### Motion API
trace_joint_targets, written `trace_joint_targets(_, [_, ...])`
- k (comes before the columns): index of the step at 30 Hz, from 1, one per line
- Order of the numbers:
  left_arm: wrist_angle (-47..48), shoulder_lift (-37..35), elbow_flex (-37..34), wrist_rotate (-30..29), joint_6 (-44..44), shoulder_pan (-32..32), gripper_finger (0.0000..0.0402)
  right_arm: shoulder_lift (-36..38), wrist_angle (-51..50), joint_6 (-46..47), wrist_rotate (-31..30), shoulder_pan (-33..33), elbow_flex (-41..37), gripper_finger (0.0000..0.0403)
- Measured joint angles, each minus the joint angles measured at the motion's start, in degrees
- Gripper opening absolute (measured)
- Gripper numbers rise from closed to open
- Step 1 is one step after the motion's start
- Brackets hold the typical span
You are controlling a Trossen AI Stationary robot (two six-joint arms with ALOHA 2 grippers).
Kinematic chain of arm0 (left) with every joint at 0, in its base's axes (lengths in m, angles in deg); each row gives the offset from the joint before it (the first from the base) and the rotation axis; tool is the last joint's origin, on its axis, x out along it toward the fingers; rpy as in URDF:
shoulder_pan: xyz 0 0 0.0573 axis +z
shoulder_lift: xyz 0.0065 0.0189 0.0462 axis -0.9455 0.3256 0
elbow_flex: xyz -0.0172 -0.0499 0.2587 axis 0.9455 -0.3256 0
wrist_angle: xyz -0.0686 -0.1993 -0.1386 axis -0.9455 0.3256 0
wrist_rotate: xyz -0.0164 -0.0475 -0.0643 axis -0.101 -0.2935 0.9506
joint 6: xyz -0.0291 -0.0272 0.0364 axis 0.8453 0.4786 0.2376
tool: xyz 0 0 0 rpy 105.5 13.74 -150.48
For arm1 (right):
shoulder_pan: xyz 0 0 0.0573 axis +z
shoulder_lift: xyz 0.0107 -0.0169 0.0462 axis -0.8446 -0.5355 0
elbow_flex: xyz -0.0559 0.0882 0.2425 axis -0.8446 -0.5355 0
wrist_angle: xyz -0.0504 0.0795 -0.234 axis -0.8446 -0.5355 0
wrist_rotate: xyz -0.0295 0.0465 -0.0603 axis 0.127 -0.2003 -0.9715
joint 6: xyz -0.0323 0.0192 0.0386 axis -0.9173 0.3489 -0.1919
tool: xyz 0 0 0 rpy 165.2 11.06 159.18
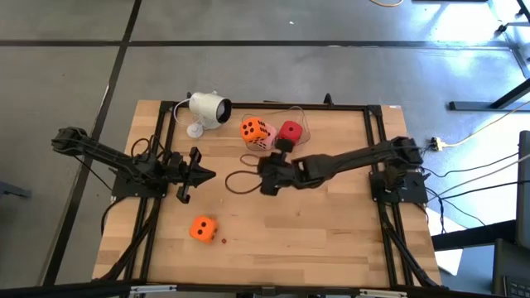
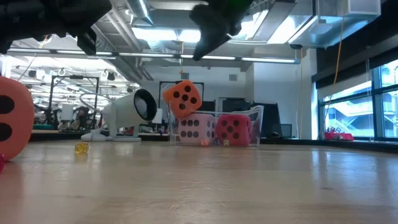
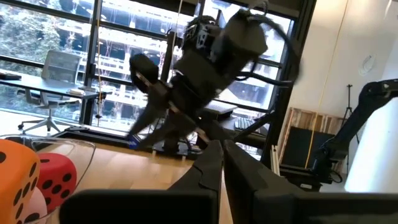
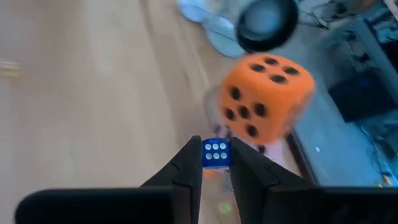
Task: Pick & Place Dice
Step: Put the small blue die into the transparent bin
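Note:
One orange die (image 1: 252, 129) (image 2: 183, 98) (image 4: 267, 93) sits tilted on top of the pale pink die (image 2: 196, 128). The red die (image 1: 290, 131) (image 2: 233, 129) stands beside them on the floor of a clear-walled box (image 2: 256, 118). A second orange die (image 1: 203, 228) (image 2: 11, 124) rests on the bare table near its near-left part. My right gripper (image 1: 267, 184) (image 4: 216, 163) hovers high over the table's middle, just nearer than the box, and is shut on a tiny blue cube. My left gripper (image 1: 203, 174) (image 3: 221, 152) waits shut at the table's left. My right gripper pinches a tiny blue cube with white pips (image 4: 216, 152) between its two fingertips, only at their free ends. The cube is lifted clear of the table, and one pipped face is turned toward the wrist camera.
A white camera on a stand (image 1: 207, 108) (image 2: 127, 112) sits at the far left beside the box. A dark cable loop (image 1: 240, 182) hangs from my right gripper. Tiny coloured specks lie on the wood, among them a yellow one (image 2: 81, 148) and a red one (image 1: 223, 241).

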Motion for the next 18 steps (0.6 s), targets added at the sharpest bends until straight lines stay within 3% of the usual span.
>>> trace_joint_targets(6, [0.0, 0.0, 0.0, 0.0, 0.0, 0.0, 0.0008, 5.19, 2.03, 1.08, -2.35, -2.96, -8.65, 0.0064])
trace_joint_targets(18, [0.0, 0.0, 0.0, 0.01, 0.0, 0.0, 0.0008, 9.96, 17.95, -3.42, -3.03, -9.5, -24.74, 0.0066])
